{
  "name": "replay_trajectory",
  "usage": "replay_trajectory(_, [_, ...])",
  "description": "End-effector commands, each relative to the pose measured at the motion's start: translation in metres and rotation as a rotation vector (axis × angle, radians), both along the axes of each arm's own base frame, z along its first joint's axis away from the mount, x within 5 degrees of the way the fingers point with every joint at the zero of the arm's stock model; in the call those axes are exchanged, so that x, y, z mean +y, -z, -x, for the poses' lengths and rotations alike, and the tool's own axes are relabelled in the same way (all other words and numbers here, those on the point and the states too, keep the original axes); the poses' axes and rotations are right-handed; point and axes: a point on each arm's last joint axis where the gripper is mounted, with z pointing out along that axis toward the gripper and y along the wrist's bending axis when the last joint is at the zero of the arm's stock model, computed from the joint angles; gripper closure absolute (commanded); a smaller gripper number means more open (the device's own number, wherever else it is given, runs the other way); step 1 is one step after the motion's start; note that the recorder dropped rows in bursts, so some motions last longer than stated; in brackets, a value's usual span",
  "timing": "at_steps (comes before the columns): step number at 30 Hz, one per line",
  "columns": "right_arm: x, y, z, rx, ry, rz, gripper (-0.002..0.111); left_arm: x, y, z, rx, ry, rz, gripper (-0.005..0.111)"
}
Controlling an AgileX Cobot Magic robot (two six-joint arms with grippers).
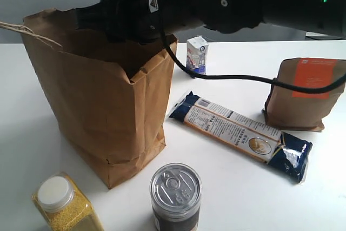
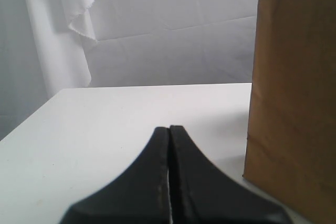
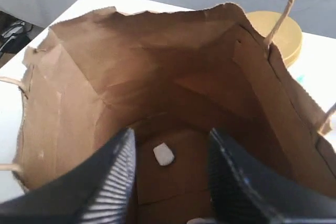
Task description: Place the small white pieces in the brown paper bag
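Right pincer: the right gripper [image 3: 170, 137] hangs over the mouth of the bag. Its two dark fingers [image 3: 118, 177], ribbed on the inner faces, stand well apart and grip nothing.
Small white piece: one small white piece [image 3: 163, 154] lies on the floor of the bag. It shows in the gap between the two fingers, below them and not touching them. It is a stubby, rounded lump with a dull surface.
Brown paper bag: the brown paper bag [image 1: 102, 106] stands upright and open on the table. It is of kraft paper, creased and crumpled, with a ragged rim, a flat folded floor and thin twine handles [image 3: 286, 6].
Right arm: the right arm [image 1: 216, 4], black, reaches from the right side to above the bag's mouth. A black cable [image 1: 227, 77] hangs from it.
Left pincer: the left gripper [image 2: 169, 129] is held well above the bare table. Its smooth black fingers are pressed together with nothing between them, and the bag's flat side wall is near.
Table: the table [image 1: 232, 198] is white and smooth.
Front: a jar of yellow grains [image 1: 65, 204] with a white lid, and a can [image 1: 175, 192] with a silver ring-pull top, stand near the bag's base.
Middle: a long glossy packet [image 1: 240, 133] with dark blue ends lies flat.
Far: a small brown pouch [image 1: 304, 93] with an orange label stands upright. A blue-and-white carton [image 1: 197, 54] stands behind the bag.
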Motion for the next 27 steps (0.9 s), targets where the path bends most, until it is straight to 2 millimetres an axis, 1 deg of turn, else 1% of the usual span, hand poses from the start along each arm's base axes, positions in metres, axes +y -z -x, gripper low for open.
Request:
replay_trajectory(1, [-0.013,-0.027,0.013,-0.024,-0.013,-0.018,0.094,0.000,0.001,0.000,-0.005,0.008,0.000,0.107])
replay_trajectory(3, [-0.022,-0.038,0.017,-0.031,-0.010,-0.020,0.107,0.000,0.001,0.000,-0.005,0.008,0.000,0.107])
replay_trajectory(4, [-0.027,-0.044,0.020,-0.039,-0.009,-0.015,0.108,0.000,0.001,0.000,-0.005,0.008,0.000,0.107])
replay_trajectory(5, [-0.030,-0.047,0.024,-0.050,-0.015,-0.010,0.108,0.000,0.001,0.000,-0.005,0.008,0.000,0.107])
replay_trajectory(8, [-0.049,-0.055,0.032,-0.052,0.003,-0.032,0.108,0.000,0.001,0.000,-0.005,0.008,0.000,0.107])
replay_trajectory(10, [-0.061,-0.054,0.036,-0.051,0.007,-0.033,0.108,0.000,0.001,0.000,-0.005,0.008,0.000,0.107])
replay_trajectory(12, [-0.078,-0.051,0.037,-0.052,0.027,-0.023,0.108,0.000,0.001,0.000,-0.005,0.008,0.000,0.107])
replay_trajectory(13, [-0.096,-0.044,0.036,-0.054,0.051,-0.003,0.108,0.000,0.001,0.000,-0.005,0.008,0.000,0.107])
replay_trajectory(14, [-0.103,-0.042,0.034,-0.055,0.062,0.007,0.108,0.000,0.001,0.000,-0.005,0.008,0.000,0.107])
replay_trajectory(15, [-0.123,-0.034,0.031,-0.074,0.086,0.033,0.108,0.000,0.001,0.000,-0.005,0.008,0.000,0.107])
replay_trajectory(16, [-0.132,-0.031,0.029,-0.086,0.100,0.041,0.108,0.000,0.001,0.000,-0.005,0.008,0.000,0.107])
replay_trajectory(17, [-0.153,-0.025,0.028,-0.117,0.126,0.047,0.108,0.000,0.001,0.000,-0.005,0.008,0.000,0.107])
replay_trajectory(18, [-0.162,-0.025,0.028,-0.144,0.135,0.038,0.108,0.000,0.001,0.000,-0.005,0.008,0.000,0.107])
replay_trajectory(19, [-0.182,-0.019,0.029,-0.180,0.171,0.010,0.108,0.000,0.001,0.000,-0.005,0.008,0.000,0.107])
replay_trajectory(20, [-0.191,-0.014,0.029,-0.192,0.187,0.006,0.108,0.000,0.001,0.000,-0.005,0.008,0.000,0.107])
replay_trajectory(22, [-0.225,-0.002,0.032,-0.261,0.261,-0.026,0.108,0.000,0.001,0.000,-0.005,0.008,0.000,0.107])
replay_trajectory(26, [-0.268,0.022,0.042,-0.331,0.383,-0.025,0.108,0.000,0.001,0.000,-0.005,0.008,0.000,0.107])
replay_trajectory(27, [-0.276,0.027,0.045,-0.358,0.402,-0.034,0.108,0.000,0.001,0.000,-0.005,0.008,0.000,0.107])
